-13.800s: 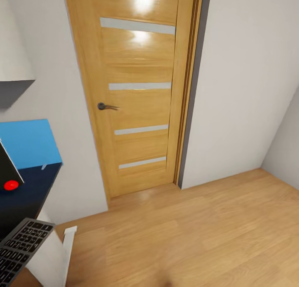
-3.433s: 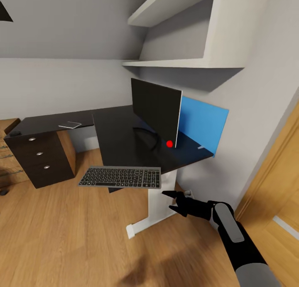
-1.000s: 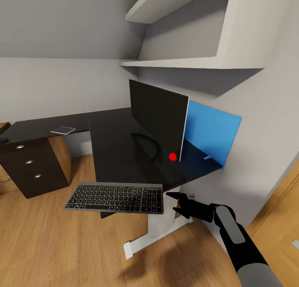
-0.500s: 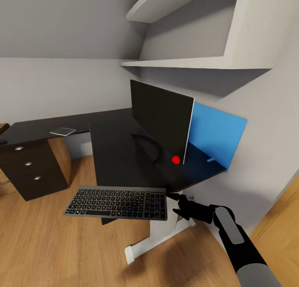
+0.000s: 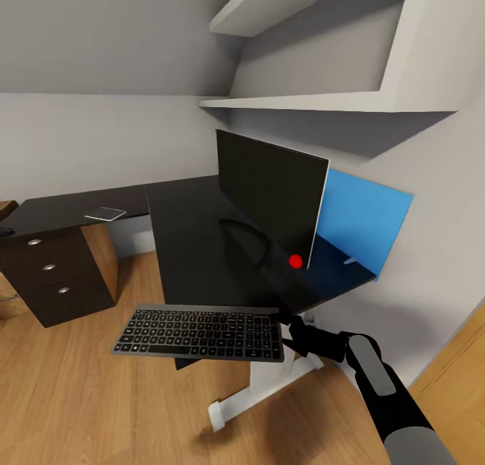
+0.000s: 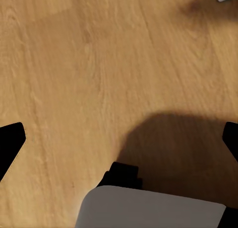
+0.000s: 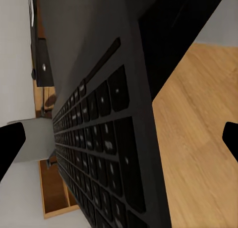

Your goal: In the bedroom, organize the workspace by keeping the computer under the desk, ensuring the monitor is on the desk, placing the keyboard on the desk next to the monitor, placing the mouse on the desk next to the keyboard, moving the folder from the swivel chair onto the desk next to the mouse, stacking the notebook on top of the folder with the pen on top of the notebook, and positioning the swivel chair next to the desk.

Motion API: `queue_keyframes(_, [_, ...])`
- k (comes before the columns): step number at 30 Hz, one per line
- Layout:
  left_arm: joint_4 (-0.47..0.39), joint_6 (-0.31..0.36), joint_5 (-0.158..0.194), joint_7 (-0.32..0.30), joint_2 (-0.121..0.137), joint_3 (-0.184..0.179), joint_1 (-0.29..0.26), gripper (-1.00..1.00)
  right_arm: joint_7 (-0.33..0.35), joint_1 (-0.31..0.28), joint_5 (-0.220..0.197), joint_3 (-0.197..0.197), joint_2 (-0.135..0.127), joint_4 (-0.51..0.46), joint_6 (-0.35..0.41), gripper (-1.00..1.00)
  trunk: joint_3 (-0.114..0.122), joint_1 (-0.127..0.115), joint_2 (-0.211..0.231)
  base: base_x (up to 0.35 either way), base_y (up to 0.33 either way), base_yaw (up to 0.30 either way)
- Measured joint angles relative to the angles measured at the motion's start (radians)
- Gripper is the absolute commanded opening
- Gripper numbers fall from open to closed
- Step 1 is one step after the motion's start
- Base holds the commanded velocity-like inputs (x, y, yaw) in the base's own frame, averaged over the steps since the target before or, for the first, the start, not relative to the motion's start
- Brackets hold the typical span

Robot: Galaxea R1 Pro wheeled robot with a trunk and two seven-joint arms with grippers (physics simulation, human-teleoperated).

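My right gripper [image 5: 285, 329] is spread wide around the right end of the slim black keyboard [image 5: 199, 333], which it holds level in the air over the near corner of the glossy black desk [image 5: 192, 242]. In the right wrist view the keyboard [image 7: 106, 153] runs away between the spread fingertips [image 7: 11, 143]. The black monitor [image 5: 269, 195] stands on the desk on its ring stand. Behind it a bright-blue flat sheet [image 5: 367, 222], perhaps the folder, leans on the wall. My left gripper [image 6: 119, 139] hangs open over the wood floor.
A thin grey flat item [image 5: 105, 213] lies on the desk's left wing above the black drawer unit [image 5: 54, 276]. White shelves [image 5: 316, 102] jut out above the monitor. The desk's white leg [image 5: 266, 384] stands on the floor below the keyboard.
The whole view has drifted closer to the desk and a little right. The keyboard stays in my right gripper and now overlaps the desk's near corner slightly more.
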Motion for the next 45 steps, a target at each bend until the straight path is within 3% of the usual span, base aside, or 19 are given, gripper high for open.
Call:
queue_keyframes(23, [0.0,0.0,0.0,0.0,0.0,0.0,0.0,1.0,0.0,0.0,0.0,0.0,0.001,0.002,0.0,1.0,0.0,0.0,0.0,-0.05,0.038,0.0])
queue_keyframes(32, [0.0,0.0,0.0,0.0,0.0,0.0,0.0,1.0,0.0,0.0,0.0,-0.004,0.0,0.069,-0.031,1.0,0.0,0.0,0.0,0.0,0.0,0.0])
queue_keyframes(45, [0.0,0.0,0.001,0.0,0.0,0.0,0.0,1.0,0.001,0.0,-0.001,0.001,0.0,0.076,-0.04,1.0,0.0,0.0,0.0,0.0,0.0,0.0])
